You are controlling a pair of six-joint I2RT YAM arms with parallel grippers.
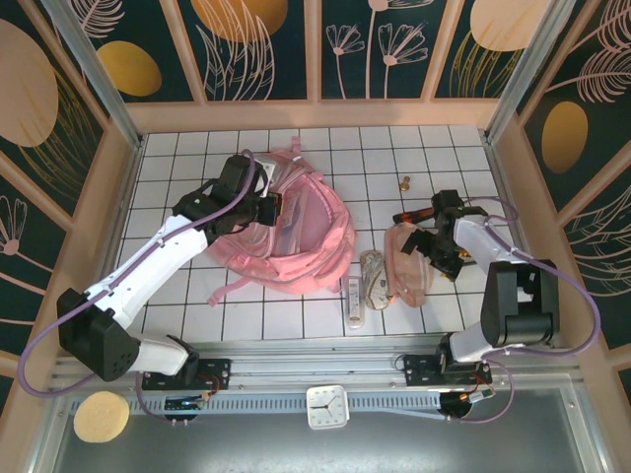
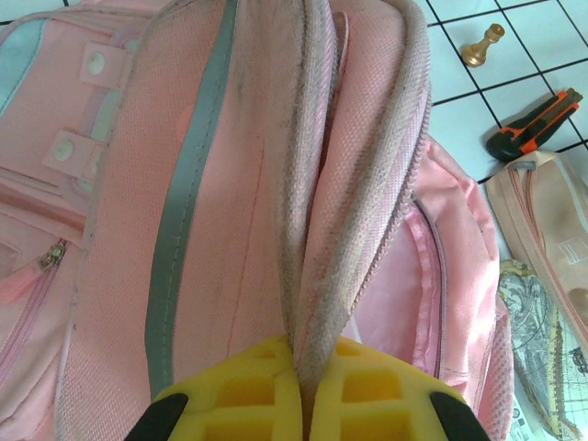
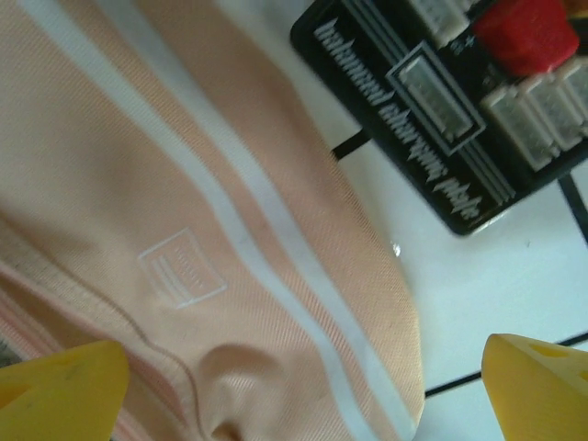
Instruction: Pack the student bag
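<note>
Yellow-padded left hand [image 2: 303, 404] pinches the rim of the large soft pink fabric backpack [image 2: 230, 184]; right hand [image 3: 299, 390], spread wide over a peach striped fabric pouch [image 3: 184, 230], must grasp it next.

The left arm [image 1: 158, 258] and right arm [image 1: 513, 296] have white shells between black joint housings, with lilac cables [image 1: 22, 372] looping from bases at the near edge of the worktop [image 1: 414, 148]. The left claw [image 2: 303, 395] and right claw [image 3: 299, 386] carry yellow fingers [image 2: 248, 390], the left's square-recessed.
</note>
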